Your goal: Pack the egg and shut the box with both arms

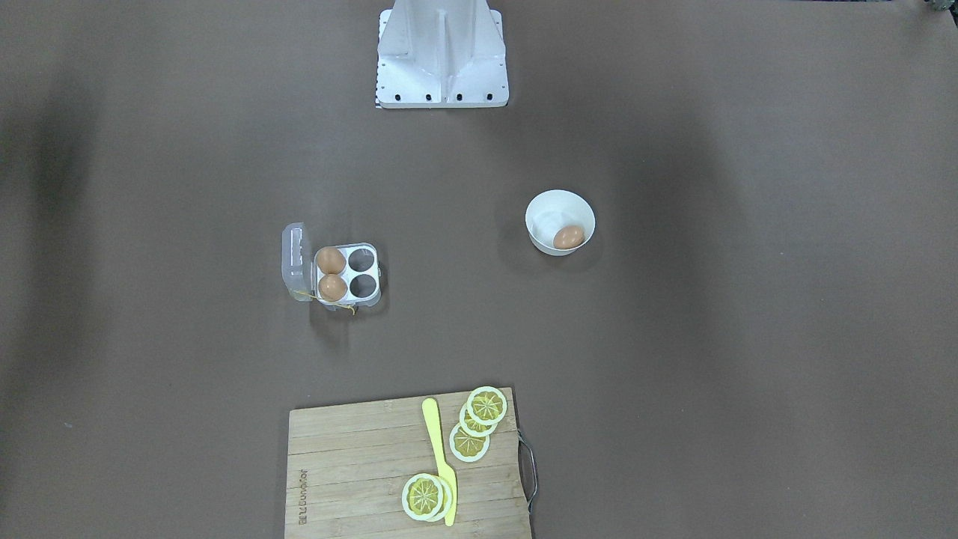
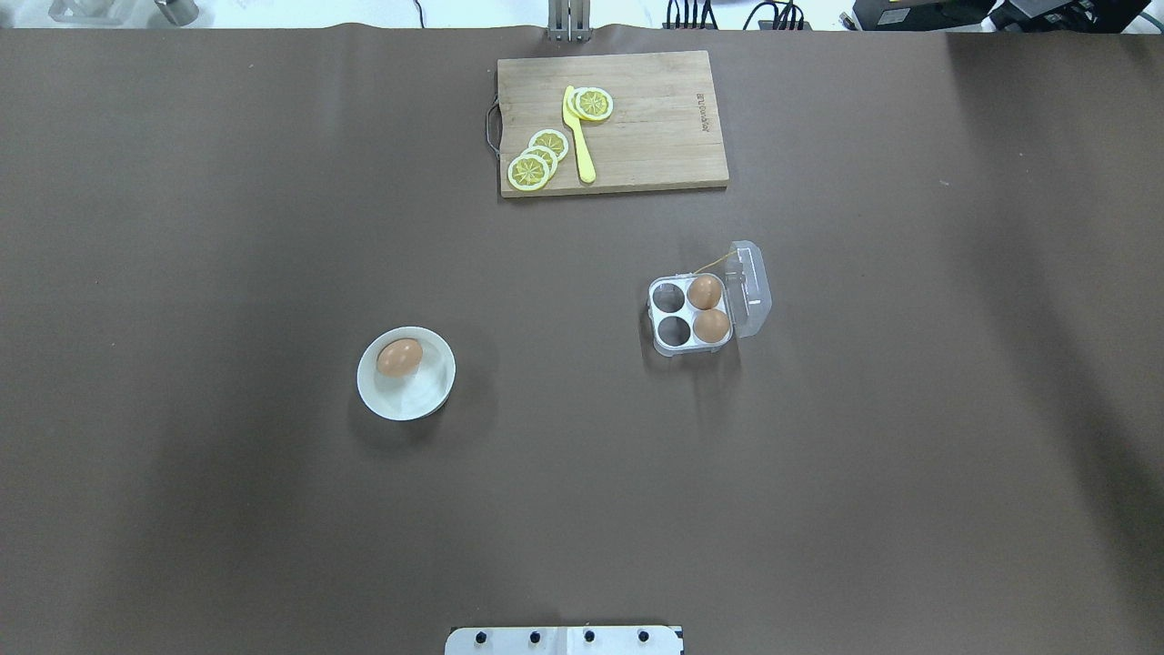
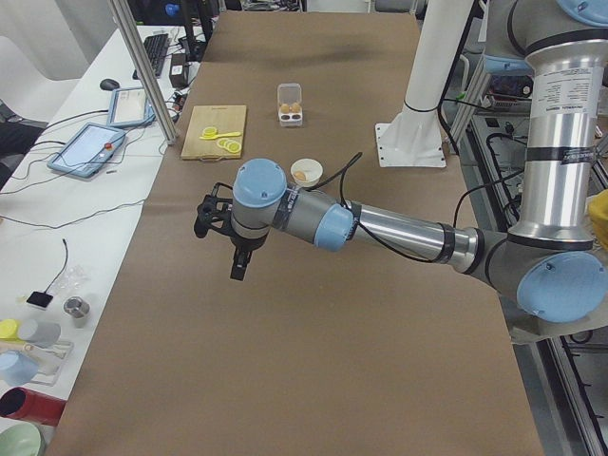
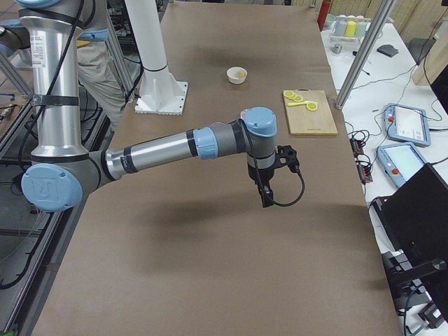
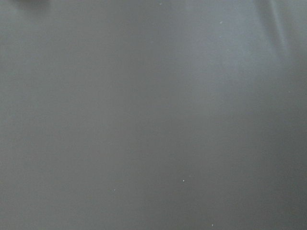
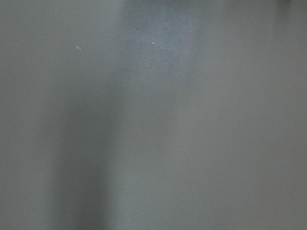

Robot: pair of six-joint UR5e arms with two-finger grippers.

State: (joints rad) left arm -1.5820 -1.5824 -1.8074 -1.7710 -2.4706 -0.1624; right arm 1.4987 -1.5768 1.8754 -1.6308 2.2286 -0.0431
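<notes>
One egg lies in a round white bowl; the overhead view shows the egg and bowl left of centre. The clear box stands with its lid open and two eggs in the cells next to the lid; two cells are empty. The box also shows in the overhead view. My left gripper and right gripper show only in the side views, hanging over bare table far from both; I cannot tell whether they are open or shut. The wrist views show only brown table.
A wooden cutting board with lemon slices and a yellow knife lies at the table's far edge. The white robot base stands at the near edge. The side tables hold tablets and cups.
</notes>
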